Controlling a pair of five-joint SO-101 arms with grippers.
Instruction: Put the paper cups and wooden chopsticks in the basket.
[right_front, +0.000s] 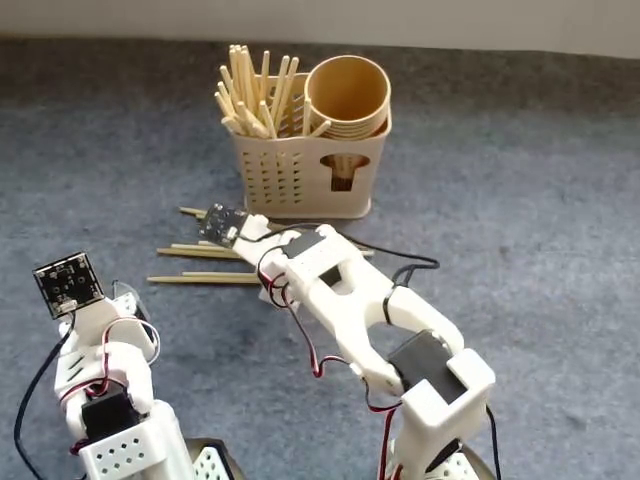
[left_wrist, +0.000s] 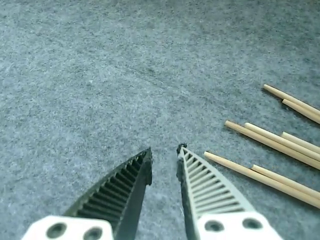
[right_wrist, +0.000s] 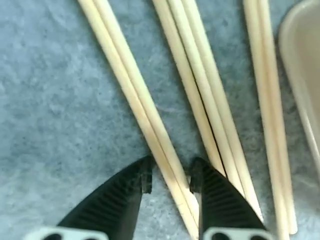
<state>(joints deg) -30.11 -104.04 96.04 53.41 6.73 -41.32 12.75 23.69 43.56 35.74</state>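
High view: a cream slotted basket (right_front: 300, 180) stands on the grey carpeted table (right_front: 520, 220), near the middle of its far edge. Stacked paper cups (right_front: 347, 95) sit upright in one compartment. A bundle of wooden chopsticks (right_front: 255, 95) stands on end in the compartment beside them, leaning a little outward.

More loose chopsticks (right_front: 195, 279) lie flat on the carpet on the near side of the basket, running roughly parallel to its front wall. The right arm (right_front: 340, 290) stretches from the near edge toward them. In the right wrist view, the right gripper (right_wrist: 170, 180) is low over the carpet. Its dark fingers are parted and straddle one pair of chopsticks (right_wrist: 145, 115), not clamped on it. A group of three (right_wrist: 200, 100) lies just beside that pair, two more (right_wrist: 267, 115) lie beyond, and the basket's pale wall (right_wrist: 300, 75) is next to those.

The left arm (right_front: 105, 370) sits by the near left corner. In the left wrist view, the left gripper (left_wrist: 165, 155) hangs over bare carpet, its ribbed fingers slightly parted and holding nothing. The ends of the loose chopsticks (left_wrist: 270, 145) lie near it, not touching.
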